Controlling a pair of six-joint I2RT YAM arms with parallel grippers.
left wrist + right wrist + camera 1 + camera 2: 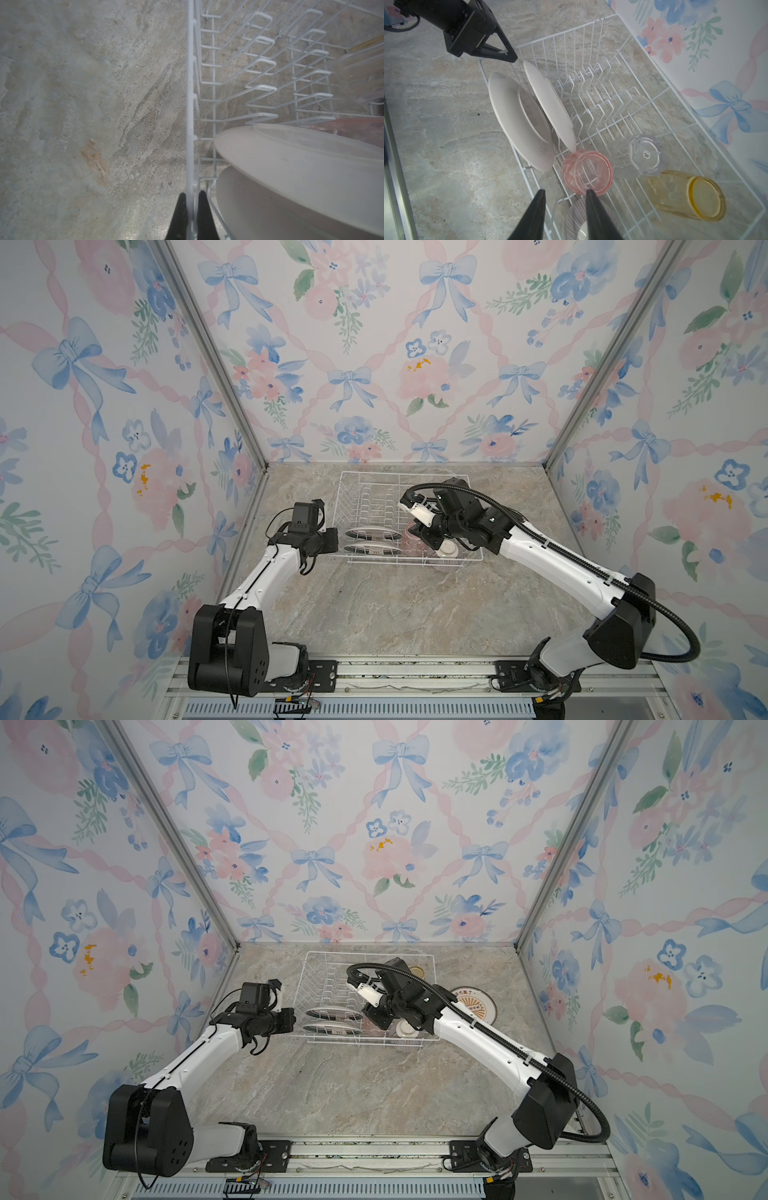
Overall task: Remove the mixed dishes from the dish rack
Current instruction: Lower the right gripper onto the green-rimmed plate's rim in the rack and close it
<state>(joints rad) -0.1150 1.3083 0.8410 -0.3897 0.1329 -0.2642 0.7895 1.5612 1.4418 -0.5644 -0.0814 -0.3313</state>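
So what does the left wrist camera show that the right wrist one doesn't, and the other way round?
Only the left wrist: the rim wire of the dish rack pinched by the left gripper. Only the right wrist: the right gripper over the striped bowl, plus wallpaper. Both: two plates standing in the prongs, and the counter.

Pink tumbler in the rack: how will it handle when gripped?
Pink tumbler looks translucent and thin-walled, so probably light, possibly fragile. Its smooth round wall may slip in a pinch grip. It sits close to a plate and the clear tumbler, so lifting could nudge them.
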